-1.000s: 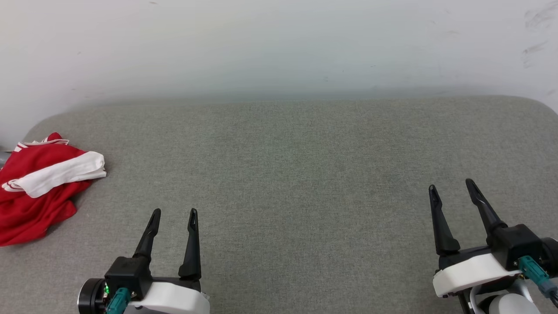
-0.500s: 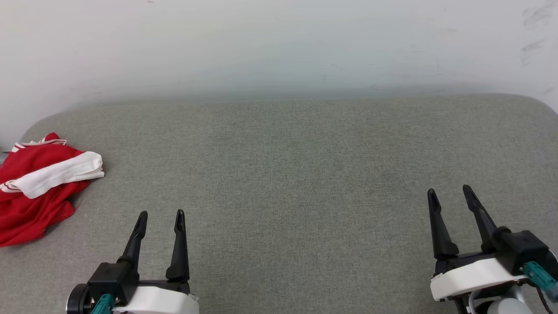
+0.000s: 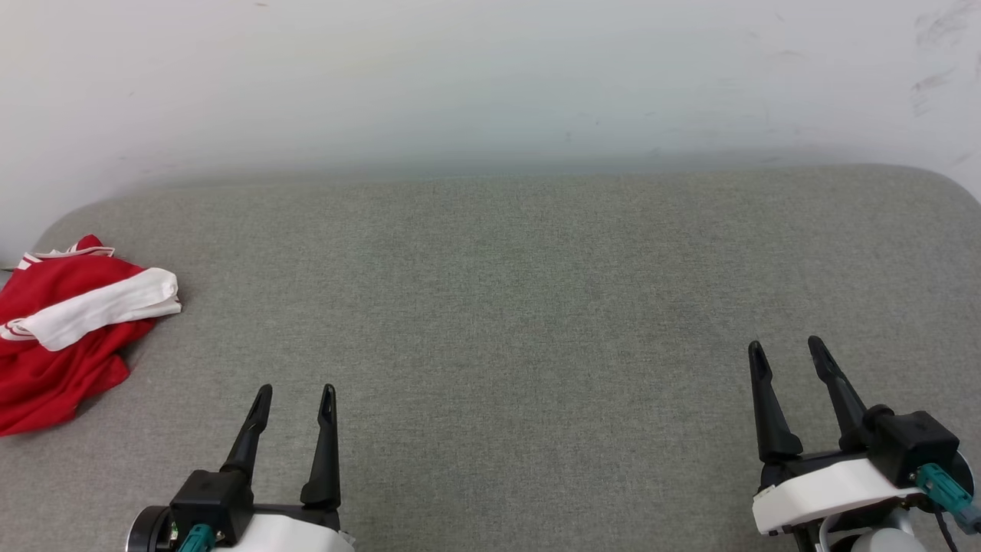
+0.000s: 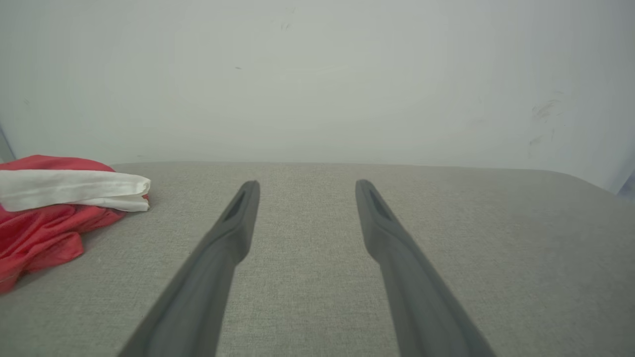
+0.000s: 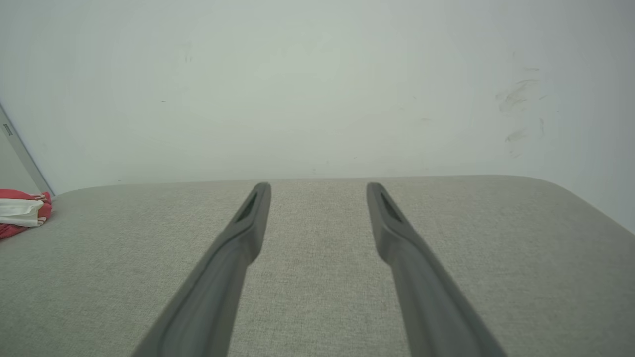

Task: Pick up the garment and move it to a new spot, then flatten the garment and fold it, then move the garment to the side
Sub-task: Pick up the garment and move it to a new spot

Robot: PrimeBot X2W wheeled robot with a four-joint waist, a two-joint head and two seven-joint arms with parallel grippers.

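Observation:
The garment (image 3: 54, 360) lies bunched at the far left edge of the grey fabric surface, red cloth with a white sleeve folded across its top. The left wrist view has the garment (image 4: 44, 223) at its left side, and the right wrist view catches the garment (image 5: 20, 213) at its far left edge. My left gripper (image 3: 295, 395) stands open at the lower left, to the right of the garment and apart from it, nothing between its fingers. My right gripper (image 3: 785, 351) is open at the lower right, far from the garment, and holds nothing.
The grey fabric surface (image 3: 506, 307) spreads wide between the two grippers, with rounded back corners. A pale wall (image 3: 490, 77) rises directly behind it, scuffed at the upper right.
Both grippers have drawn back toward the bottom of the head view. The garment has not been touched; its slight shift left comes from the camera moving.

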